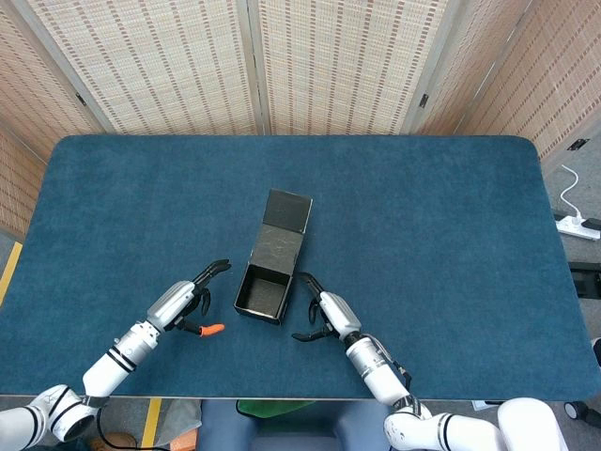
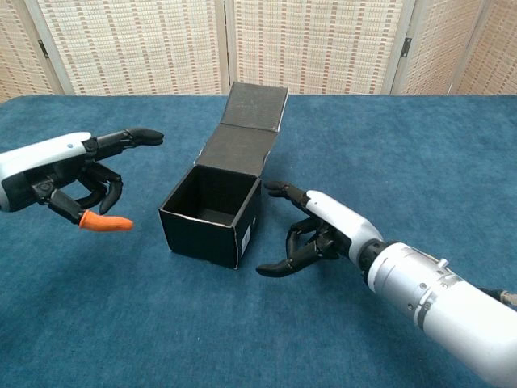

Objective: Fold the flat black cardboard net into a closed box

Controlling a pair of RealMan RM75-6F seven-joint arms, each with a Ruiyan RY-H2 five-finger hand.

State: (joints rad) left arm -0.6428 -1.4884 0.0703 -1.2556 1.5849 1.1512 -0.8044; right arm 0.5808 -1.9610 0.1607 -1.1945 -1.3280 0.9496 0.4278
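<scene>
My left robot hand [image 2: 69, 170] hangs just left of the black box [image 2: 212, 212], apart from it, holding nothing. Its fingers are spread, one pointing at the box, and its orange-tipped thumb [image 2: 105, 222] sticks out below. My right robot hand [image 2: 319, 230] sits just right of the box with its fingers spread and curled a little (also holding nothing), and I cannot tell if a fingertip touches the box wall. The box stands open on the blue worktop [image 1: 423, 235], near the middle and closer to the front edge, turned at a slant. Its lid flap [image 1: 285, 225] rises behind it. My right arm is cut off at the picture's edge in the chest view.
</scene>
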